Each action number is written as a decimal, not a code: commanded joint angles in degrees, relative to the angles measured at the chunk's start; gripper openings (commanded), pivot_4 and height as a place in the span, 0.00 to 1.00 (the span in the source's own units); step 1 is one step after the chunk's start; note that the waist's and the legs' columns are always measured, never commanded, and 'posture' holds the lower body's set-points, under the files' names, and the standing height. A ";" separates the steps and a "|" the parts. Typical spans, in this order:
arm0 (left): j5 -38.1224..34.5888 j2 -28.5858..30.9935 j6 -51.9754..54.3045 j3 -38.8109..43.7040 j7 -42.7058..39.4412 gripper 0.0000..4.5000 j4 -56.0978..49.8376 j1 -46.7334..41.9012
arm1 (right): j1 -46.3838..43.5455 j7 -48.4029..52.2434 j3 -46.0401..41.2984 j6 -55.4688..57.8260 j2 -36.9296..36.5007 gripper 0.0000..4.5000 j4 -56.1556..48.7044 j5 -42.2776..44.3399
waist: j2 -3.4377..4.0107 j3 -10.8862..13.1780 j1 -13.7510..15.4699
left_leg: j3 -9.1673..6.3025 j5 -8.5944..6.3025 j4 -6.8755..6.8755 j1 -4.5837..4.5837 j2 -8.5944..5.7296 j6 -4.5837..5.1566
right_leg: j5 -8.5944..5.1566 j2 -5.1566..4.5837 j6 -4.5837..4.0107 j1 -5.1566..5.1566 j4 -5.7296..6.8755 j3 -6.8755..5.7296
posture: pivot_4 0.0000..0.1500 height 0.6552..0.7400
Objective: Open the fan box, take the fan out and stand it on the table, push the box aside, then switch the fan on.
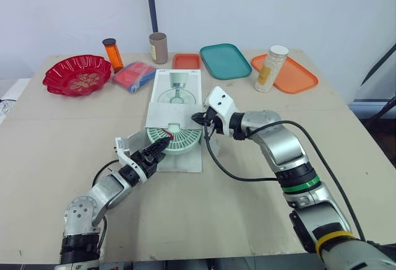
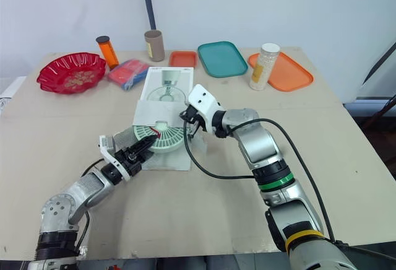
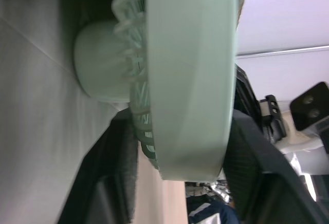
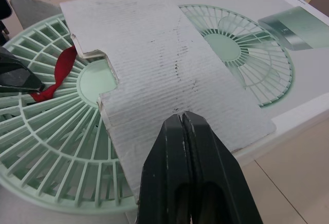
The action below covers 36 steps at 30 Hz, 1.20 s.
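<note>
The white fan box lies flat mid-table with its near end open. The pale green round fan lies partly out of that opening, a red strap across its grille. My left gripper is closing on the fan's near rim; in the left wrist view the rim sits between both fingers. My right gripper is shut, its tips resting on the grey cardboard flap that lies over the fan.
Along the back of the table stand a red bowl, an orange bottle, a brown cylinder, a red and blue packet, a small orange tray, a teal tray and an orange tray with a white jar in front of it.
</note>
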 commanded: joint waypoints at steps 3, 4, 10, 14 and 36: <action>0.74 0.76 0.63 1.32 0.24 0.35 0.03 1.40 | 0.38 0.17 0.49 -0.51 -0.03 0.00 -1.04 -0.25 | 0.00 0.00 -0.06 | -0.01 0.00 0.00 0.00 0.01 0.00 | 0.00 0.00 0.00 0.00 0.00 0.00 | 1.00 1.00; 0.73 0.95 0.78 1.40 0.35 0.35 -0.16 1.69 | 0.32 0.20 0.50 -0.58 -0.02 0.00 -0.96 -0.25 | 0.00 0.00 -0.08 | 0.00 0.00 0.00 0.00 0.01 0.00 | 0.00 0.00 0.00 0.00 0.00 0.00 | 1.00 1.00; -4.39 2.30 2.44 2.25 1.77 0.35 -3.86 6.32 | 0.01 0.41 0.41 -0.62 -0.25 0.00 -0.92 -0.11 | 0.00 0.00 -0.24 | 0.04 -0.01 -0.02 0.02 0.04 0.01 | -0.01 0.02 -0.01 -0.03 0.00 0.04 | 1.00 1.00; -7.64 4.06 3.18 1.82 2.93 0.35 -7.33 9.66 | -0.16 0.54 0.36 -0.66 -0.40 0.00 -0.84 -0.10 | 0.00 -0.01 -0.18 | 0.01 -0.02 -0.02 0.01 0.03 0.02 | -0.01 0.01 -0.01 -0.01 0.00 0.03 | 1.00 1.00; -11.70 10.27 -0.25 0.77 0.58 0.99 -17.63 15.41 | -0.12 0.64 0.85 -0.88 -0.15 0.00 -0.66 -0.34 | 0.00 0.00 -0.06 | 0.02 -0.04 -0.04 0.02 0.03 0.06 | -0.01 0.02 -0.02 -0.01 0.00 0.02 | 1.00 1.00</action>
